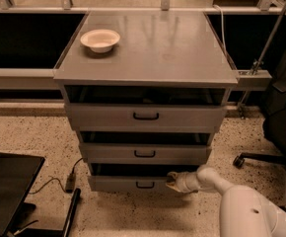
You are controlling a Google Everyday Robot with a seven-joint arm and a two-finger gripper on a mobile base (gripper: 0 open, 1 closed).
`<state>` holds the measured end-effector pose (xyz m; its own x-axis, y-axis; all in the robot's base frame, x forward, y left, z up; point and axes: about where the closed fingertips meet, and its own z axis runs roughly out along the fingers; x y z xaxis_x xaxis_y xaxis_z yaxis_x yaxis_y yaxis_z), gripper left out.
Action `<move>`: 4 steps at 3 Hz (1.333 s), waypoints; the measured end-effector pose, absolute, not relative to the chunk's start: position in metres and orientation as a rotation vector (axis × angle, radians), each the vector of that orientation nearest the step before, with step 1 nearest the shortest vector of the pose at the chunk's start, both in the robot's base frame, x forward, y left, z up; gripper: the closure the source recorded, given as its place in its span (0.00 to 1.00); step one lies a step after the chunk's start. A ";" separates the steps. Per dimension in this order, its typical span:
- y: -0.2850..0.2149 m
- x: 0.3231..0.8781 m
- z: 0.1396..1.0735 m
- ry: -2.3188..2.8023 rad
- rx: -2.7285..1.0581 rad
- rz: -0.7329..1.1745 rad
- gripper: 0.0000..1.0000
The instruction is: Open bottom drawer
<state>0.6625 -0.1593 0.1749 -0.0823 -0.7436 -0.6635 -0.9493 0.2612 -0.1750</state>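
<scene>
Bottom drawer [112, 183] ajar | gripper [172, 180] at its right front | speckled floor [29, 132] below

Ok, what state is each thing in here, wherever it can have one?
Top drawer: slightly open, dark gap above its front.
Middle drawer: slightly open too.
Bottom drawer: slightly open, not pulled far.
Bowl: upright, empty, on the cabinet top.
Gripper: at the bottom drawer's right front edge.
</scene>
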 end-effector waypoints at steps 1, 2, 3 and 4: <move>-0.160 0.663 0.183 1.876 -1.534 0.399 1.00; -0.160 0.664 0.185 1.876 -1.534 0.398 1.00; -0.167 0.667 0.198 1.837 -1.540 0.344 1.00; -0.170 0.646 0.194 1.837 -1.532 0.361 1.00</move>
<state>0.6458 -0.1702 0.1937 -0.0484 -0.7430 -0.6675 -0.9403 0.2592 -0.2204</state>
